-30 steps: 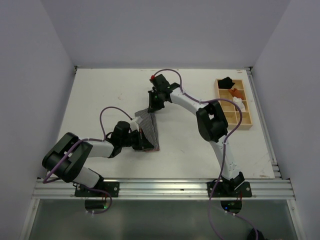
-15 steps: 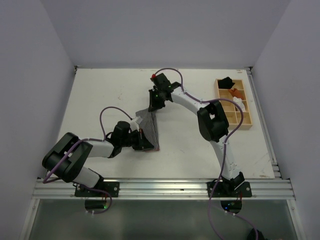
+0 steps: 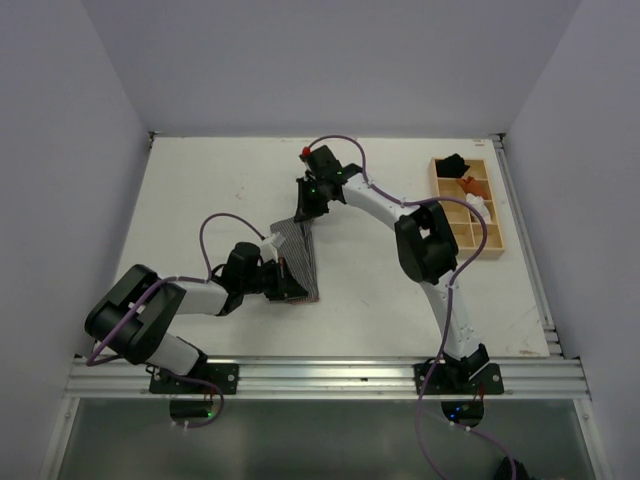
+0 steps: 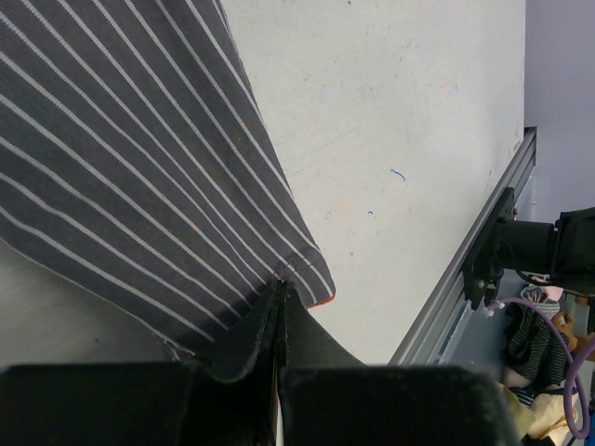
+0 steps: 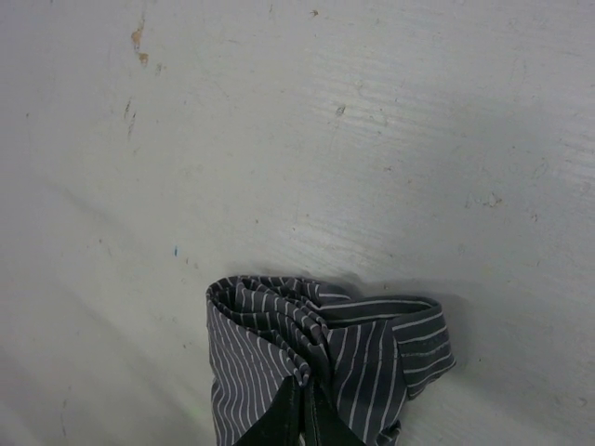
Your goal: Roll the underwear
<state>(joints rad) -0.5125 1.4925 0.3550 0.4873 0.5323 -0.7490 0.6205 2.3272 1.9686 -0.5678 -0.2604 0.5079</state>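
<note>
White tabletop carries the soft grey-and-white striped cloth underwear, lying left of centre between the two arms. Its long axis runs far to near, with the near end angled slightly right. The far end is bunched into loose curled folds. The near part lies flat, with a bit of orange at the corner.

Black two-finger left claw is clenched on the near hem corner, fingers pressed together. Black two-finger right claw is clenched in the bunched far end, its tips buried in the folds.

Light wooden compartment tray sits at far right, well apart, holding a small black bundle, an orange bundle and a white bundle. Grey metal rail runs along the near edge.
</note>
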